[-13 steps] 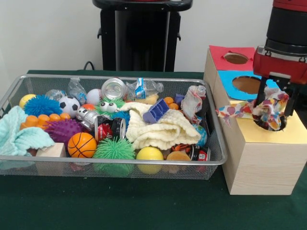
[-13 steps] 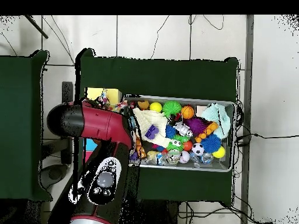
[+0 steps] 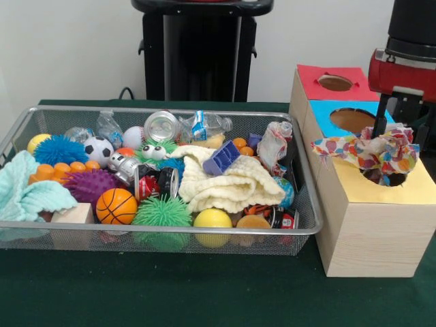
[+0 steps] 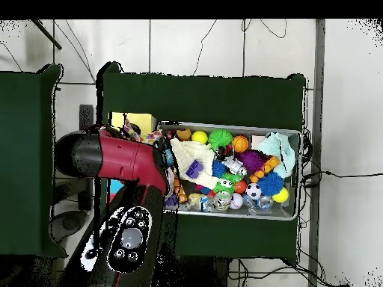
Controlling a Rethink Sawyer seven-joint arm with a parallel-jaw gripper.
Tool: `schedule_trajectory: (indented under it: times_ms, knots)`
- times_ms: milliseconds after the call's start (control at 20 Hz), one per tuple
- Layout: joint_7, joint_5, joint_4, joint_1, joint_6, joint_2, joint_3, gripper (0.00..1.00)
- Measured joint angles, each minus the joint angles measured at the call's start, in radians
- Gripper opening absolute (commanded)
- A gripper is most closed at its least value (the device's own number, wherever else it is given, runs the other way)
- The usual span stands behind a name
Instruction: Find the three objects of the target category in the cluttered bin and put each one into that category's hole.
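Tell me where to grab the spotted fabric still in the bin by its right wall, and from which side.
Grip the spotted fabric piece at its bunched upper end, coming straight down from above. It stands crumpled and upright against the cluttered bin's wall, so its top sticks up clear of the toys. The cream knitted cloth lies close on its other side, so a side approach looks blocked.

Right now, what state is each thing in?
Spotted fabric piece: draped over the yellow box's hole, partly in, ends hanging outside.
Second spotted fabric piece: in the wire bin, at its end next to the boxes.
Cream knitted cloth: crumpled on top of the toys.
Mint towel: bunched at the bin's other end.
Red box's hole: empty.
Blue box's hole: empty.
Pincer: above the yellow box; open.
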Motion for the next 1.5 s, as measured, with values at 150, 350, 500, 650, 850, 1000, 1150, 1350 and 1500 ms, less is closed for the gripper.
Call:
schedule_trajectory:
  times_ms: [150,350,500,650,850,1000,1150,1350,1500]
  knots:
    - [0.0,0.0,0.0,0.0,0.0,-0.003,0.0,1.0]
    - [0.0,0.0,0.0,0.0,0.0,-0.005,0.0,1.0]
    - [0.0,0.0,0.0,0.0,0.0,-0.005,0.0,1.0]
    - [0.0,0.0,0.0,0.0,0.0,-0.005,0.0,1.0]
    - [0.0,0.0,0.0,0.0,0.0,-0.005,0.0,1.0]
    - [0.0,0.0,-0.002,0.0,0.009,-0.006,-0.001,1.0]
    - [0.0,0.0,-0.011,-0.001,0.035,-0.008,-0.004,1.0]
    - [0.0,-0.002,-0.023,-0.001,0.08,-0.014,-0.013,1.0]
    - [0.0,-0.004,-0.03,-0.001,0.102,-0.021,-0.018,1.0]
